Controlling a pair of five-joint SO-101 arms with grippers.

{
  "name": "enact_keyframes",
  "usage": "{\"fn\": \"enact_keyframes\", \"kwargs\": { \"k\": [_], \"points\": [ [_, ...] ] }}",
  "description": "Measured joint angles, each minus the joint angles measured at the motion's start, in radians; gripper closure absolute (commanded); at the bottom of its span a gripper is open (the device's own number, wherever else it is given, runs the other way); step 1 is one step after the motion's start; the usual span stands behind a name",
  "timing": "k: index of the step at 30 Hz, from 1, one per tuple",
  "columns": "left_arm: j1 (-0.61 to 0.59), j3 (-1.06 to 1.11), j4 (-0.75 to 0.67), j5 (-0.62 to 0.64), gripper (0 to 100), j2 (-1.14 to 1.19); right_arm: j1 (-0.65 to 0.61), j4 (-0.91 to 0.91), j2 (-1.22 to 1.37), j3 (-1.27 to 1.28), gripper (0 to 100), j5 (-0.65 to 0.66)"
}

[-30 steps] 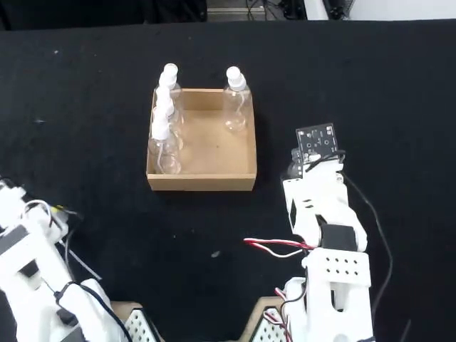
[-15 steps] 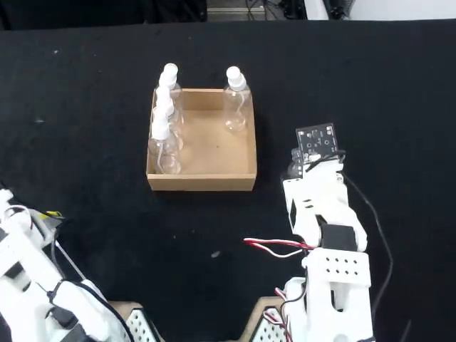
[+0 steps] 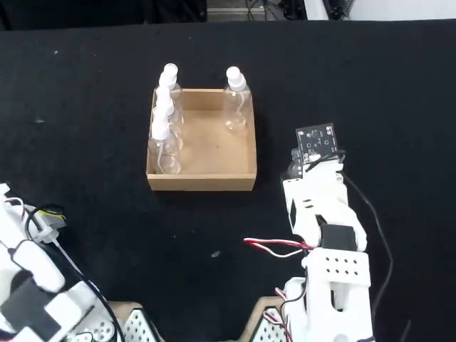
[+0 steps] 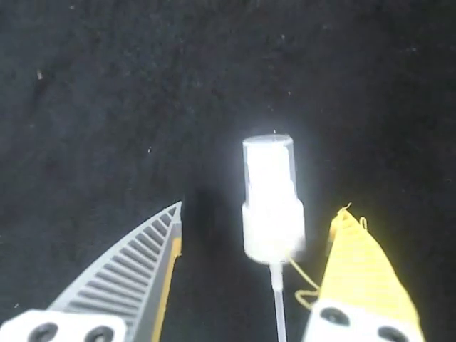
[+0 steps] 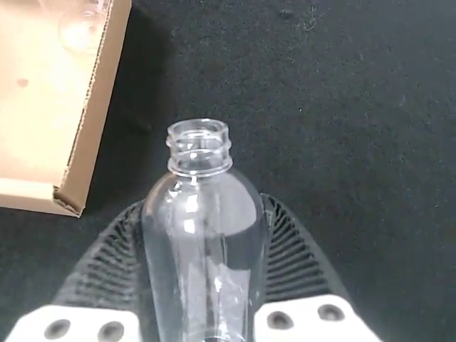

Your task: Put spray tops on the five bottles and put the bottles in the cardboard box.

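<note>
Capped bottles (image 3: 165, 135) stand in the cardboard box (image 3: 203, 183); right pincer (image 5: 203, 204) pinches the remaining uncapped bottle (image 5: 199, 146), left pincer (image 4: 260, 211) spread around spray top (image 4: 269, 192).

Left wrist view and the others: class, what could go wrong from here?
The spray top sits in the open left gripper with a wider gap on one side; closing might tip it askew. The bottle in the right gripper has a narrow open neck, so the top's thin tube could miss it.
</note>
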Motion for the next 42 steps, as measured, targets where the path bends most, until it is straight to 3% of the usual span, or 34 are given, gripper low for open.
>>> {"fn": "enact_keyframes", "kwargs": {
  "k": [7,11,14,17,26,32,37,42],
  "points": [
    [0.023,-0.021,-0.058,0.000,74,0.100,0.000,0.000,0.000,0.000,98.5,0.000],
    [0.055,-0.029,-0.058,0.003,97,0.107,0.000,0.000,0.000,0.000,98.5,0.000],
    [0.080,-0.035,-0.057,0.006,93,0.103,0.000,0.000,0.000,0.000,98.5,0.000],
    [0.089,-0.046,-0.046,0.006,97,0.100,0.000,0.000,0.000,0.000,98.5,0.000],
    [0.080,-0.219,0.198,0.008,97,0.110,0.000,0.000,0.000,0.000,98.7,0.000],
    [0.081,-0.445,0.414,0.008,97,0.112,0.000,0.000,0.000,-0.002,98.7,0.000],
    [0.081,-0.678,0.586,0.054,97,0.112,-0.005,0.051,0.000,-0.141,98.7,-0.052],
    [0.084,-0.887,0.700,0.120,97,0.104,-0.117,0.195,0.000,-0.331,98.7,-0.066]
  ]
}}
